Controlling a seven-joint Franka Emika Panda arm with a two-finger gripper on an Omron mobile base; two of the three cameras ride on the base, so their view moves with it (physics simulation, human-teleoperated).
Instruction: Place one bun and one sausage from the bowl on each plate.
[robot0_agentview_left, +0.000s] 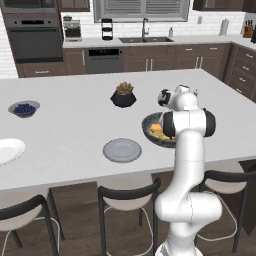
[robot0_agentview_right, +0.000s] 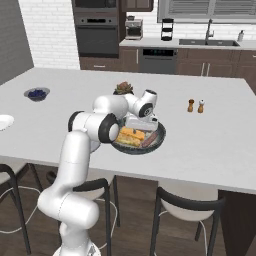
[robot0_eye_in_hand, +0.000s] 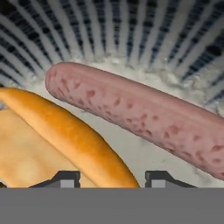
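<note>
The dark speckled bowl (robot0_agentview_right: 159, 141) sits on the island counter, partly behind my arm in the left base view (robot0_agentview_left: 148, 129). Inside lie two golden buns (robot0_agentview_right: 131, 136) and a pink sausage (robot0_agentview_right: 150, 140). My gripper (robot0_agentview_right: 140, 125) is lowered into the bowl and open. In the hand view the gripper (robot0_eye_in_hand: 113, 179) hovers close over the upper bun (robot0_eye_in_hand: 70, 135), whose tapered end lies between the tips. The sausage (robot0_eye_in_hand: 140, 113) runs diagonally just beyond it, and a second bun (robot0_eye_in_hand: 19, 162) is at the left. The grey plate (robot0_agentview_left: 122, 150) and the white plate (robot0_agentview_left: 7, 150) hold nothing.
A black pot with a succulent (robot0_agentview_left: 123, 95) stands just behind the bowl. A small bowl of blueberries (robot0_agentview_left: 24, 108) is at the far left. Salt and pepper shakers (robot0_agentview_right: 195, 106) stand to the right. Stools (robot0_agentview_left: 127, 200) line the counter's near edge.
</note>
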